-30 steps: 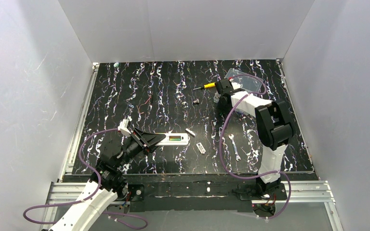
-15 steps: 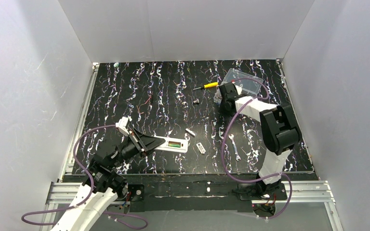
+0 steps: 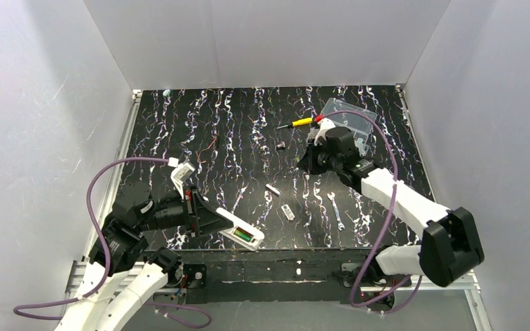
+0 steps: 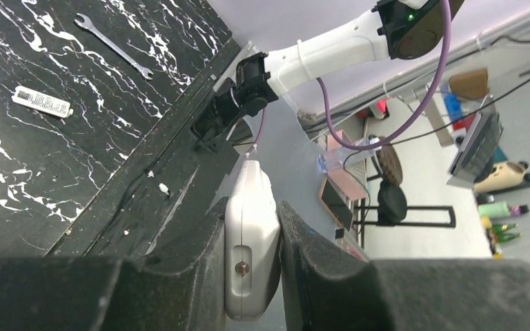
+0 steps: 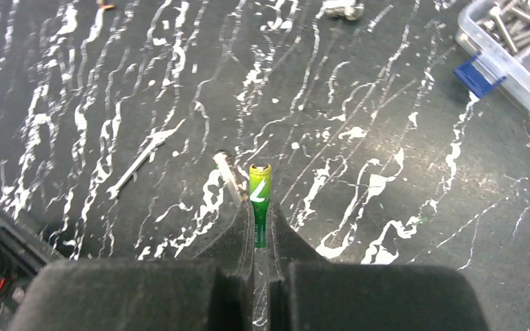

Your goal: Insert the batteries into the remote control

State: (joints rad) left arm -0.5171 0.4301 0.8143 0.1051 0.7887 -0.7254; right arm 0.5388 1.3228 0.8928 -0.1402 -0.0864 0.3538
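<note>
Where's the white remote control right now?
Top view, near left: the remote control sits clamped in the left gripper over the table's near edge, left of the cover piece.

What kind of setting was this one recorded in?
Probably a robotics lab test cell: a black marbled tabletop boxed in by white panels, an aluminium rail along its near edge, and, in the left wrist view, a black stool and clutter on the floor beyond.

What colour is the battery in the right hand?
The battery is green and yellow; right wrist view shows it best.
</note>
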